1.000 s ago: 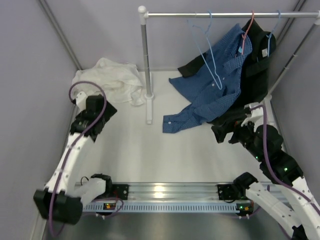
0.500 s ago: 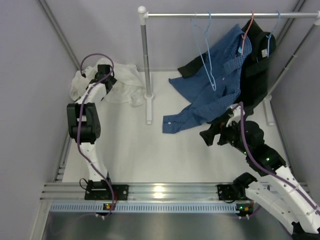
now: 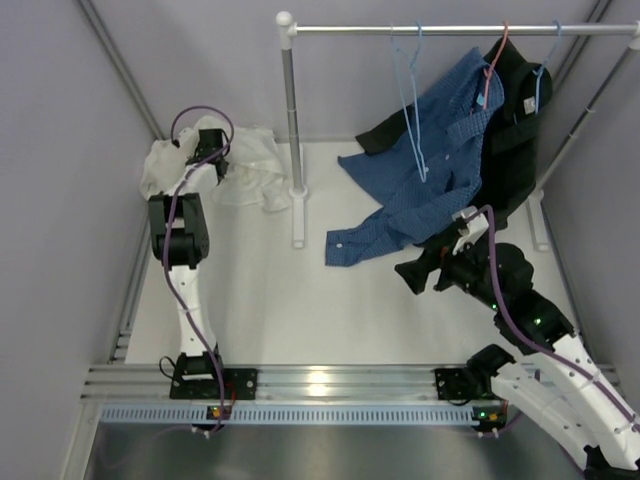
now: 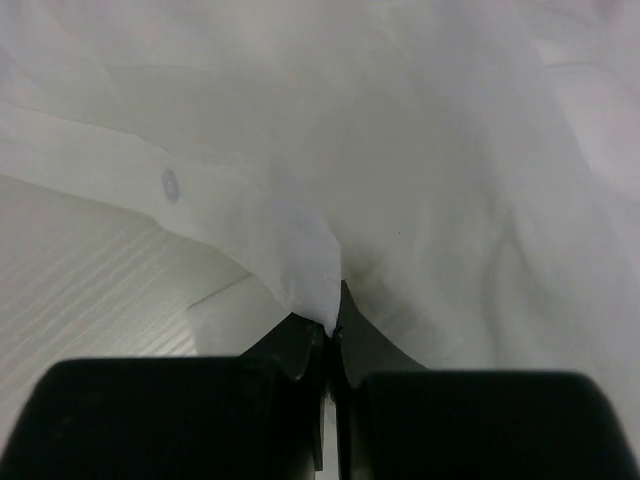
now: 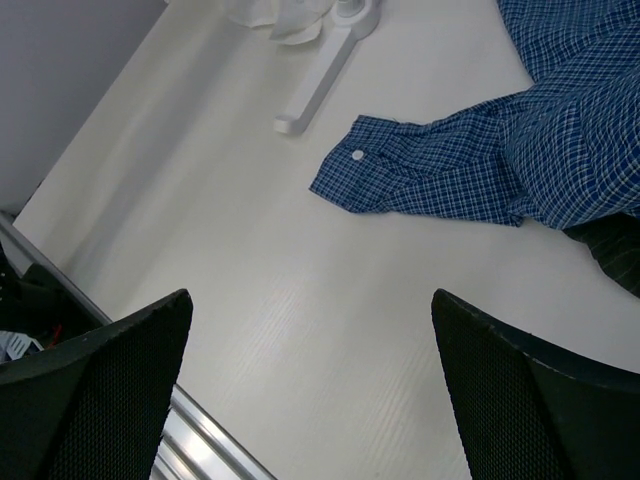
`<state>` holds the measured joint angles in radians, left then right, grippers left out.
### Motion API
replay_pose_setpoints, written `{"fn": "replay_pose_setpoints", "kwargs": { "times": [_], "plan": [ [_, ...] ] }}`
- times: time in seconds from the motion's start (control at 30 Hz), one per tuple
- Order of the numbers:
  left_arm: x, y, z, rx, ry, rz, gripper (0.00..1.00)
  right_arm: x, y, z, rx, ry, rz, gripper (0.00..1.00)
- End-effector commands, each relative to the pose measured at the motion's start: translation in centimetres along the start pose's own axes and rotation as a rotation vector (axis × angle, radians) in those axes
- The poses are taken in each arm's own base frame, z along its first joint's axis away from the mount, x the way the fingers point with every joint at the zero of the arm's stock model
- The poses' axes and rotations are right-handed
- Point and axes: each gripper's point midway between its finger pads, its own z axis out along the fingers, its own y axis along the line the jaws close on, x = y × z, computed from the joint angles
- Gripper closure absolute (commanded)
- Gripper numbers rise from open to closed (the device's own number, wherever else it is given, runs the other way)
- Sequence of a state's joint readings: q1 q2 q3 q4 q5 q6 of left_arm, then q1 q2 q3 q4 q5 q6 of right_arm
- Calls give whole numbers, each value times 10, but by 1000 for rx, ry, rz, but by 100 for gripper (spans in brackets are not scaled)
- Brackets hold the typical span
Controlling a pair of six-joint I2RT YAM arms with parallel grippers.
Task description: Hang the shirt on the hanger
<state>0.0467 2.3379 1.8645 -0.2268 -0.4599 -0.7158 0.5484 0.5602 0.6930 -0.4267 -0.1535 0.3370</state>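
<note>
The left gripper [image 4: 330, 322] is clamped on a fold of the shirt [image 4: 430, 150] directly ahead of it, while the hanger [image 3: 410, 100] hangs well to its right, nearer the wide-open right gripper [image 5: 310, 300].

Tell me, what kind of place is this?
Probably a robot test booth, not a real closet: plain grey walls, a clothes rail holding a light-blue wire hanger and a blue checked shirt, and two robot arms bolted at the table's edge.
</note>
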Motion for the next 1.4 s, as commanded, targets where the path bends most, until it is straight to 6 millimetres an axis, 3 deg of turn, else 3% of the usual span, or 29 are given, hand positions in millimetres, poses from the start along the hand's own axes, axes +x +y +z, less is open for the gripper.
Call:
{"fn": "replay_pose_setpoints", "kwargs": {
  "times": [0.0,0.03,0.07,0.1,0.13,0.17,0.2,0.23,0.27,0.33,0.37,0.4,0.47,0.5,0.53,0.63,0.8,0.83,0.9,0.97,1.03,1.07,1.13,1.17,1.2,1.23,1.27,1.3,1.37],
  "plan": [
    [-90,-49,-81,157,-192,-59,100,-15,6,3,-24,-68,-15,0],
    [-99,-49,-104,157,-221,-60,100,-18,6,3,-22,-75,-14,1],
    [-78,-47,-129,131,-229,-17,100,-20,6,3,-18,-78,-13,0],
    [-117,-49,-192,183,-315,-57,100,-23,7,2,-18,-86,-11,1],
    [-123,-43,-222,185,-350,-58,100,-29,8,1,-14,-97,-11,1],
    [-105,-39,-251,190,-359,-15,100,-32,8,0,-12,-106,-12,0],
    [-111,-34,-281,205,-393,14,100,-36,9,-2,-10,-116,-15,1],
    [-139,-24,-337,269,-459,-28,100,-46,12,-6,-12,-143,-21,1],
    [-128,-30,-367,345,-451,14,100,-51,13,-10,-8,-156,-24,1],
    [-141,-25,-428,508,-453,95,100,-69,15,-21,7,-202,-45,1],
    [-134,-30,-449,588,-426,153,100,-77,15,-28,18,-230,-54,1],
    [-143,-38,-482,701,-412,192,100,-80,13,-32,32,-231,-69,0],
    [-123,-30,-498,744,-307,343,100,-101,10,-46,84,-280,-81,1],
    [-128,-33,-522,827,-291,380,100,-101,6,-50,115,-268,-91,1],
    [-115,-35,-528,881,-242,449,100,-112,7,-58,132,-288,-94,1],
    [-53,-45,-534,1033,-29,621,100,-112,0,-57,183,-242,-87,1],
    [81,-65,-525,1137,279,815,100,-107,-15,-63,270,-240,-34,1],
    [112,-66,-544,1238,351,873,100,-106,-16,-63,276,-232,-34,0],
    [167,-62,-551,1346,427,1010,100,-101,-20,-64,298,-204,-44,1],
    [204,-49,-560,1476,500,1137,100,-96,-21,-65,298,-190,-49,0],
    [219,-53,-553,1478,491,1163,100,-91,-18,-68,272,-191,-52,1],
    [210,-65,-539,1395,416,1149,100,-89,-17,-68,264,-187,-58,0],
    [193,-84,-518,1263,315,1109,76,-76,-18,-61,247,-154,-59,1],
    [165,-94,-492,1075,204,1028,72,-70,-17,-57,233,-133,-60,1],
    [132,-110,-491,1008,125,927,68,-53,-5,-44,136,-82,-68,1],
    [106,-109,-476,906,85,858,27,-41,8,-35,41,-42,-78,0],
    [88,-108,-476,846,54,781,2,-31,21,-28,-54,-11,-99,1],
    [59,-102,-469,741,-30,718,2,-17,43,-20,-207,31,-102,1],
    [27,-77,-482,693,-54,559,2,-7,48,-10,-252,67,-83,1]
  ]
}}
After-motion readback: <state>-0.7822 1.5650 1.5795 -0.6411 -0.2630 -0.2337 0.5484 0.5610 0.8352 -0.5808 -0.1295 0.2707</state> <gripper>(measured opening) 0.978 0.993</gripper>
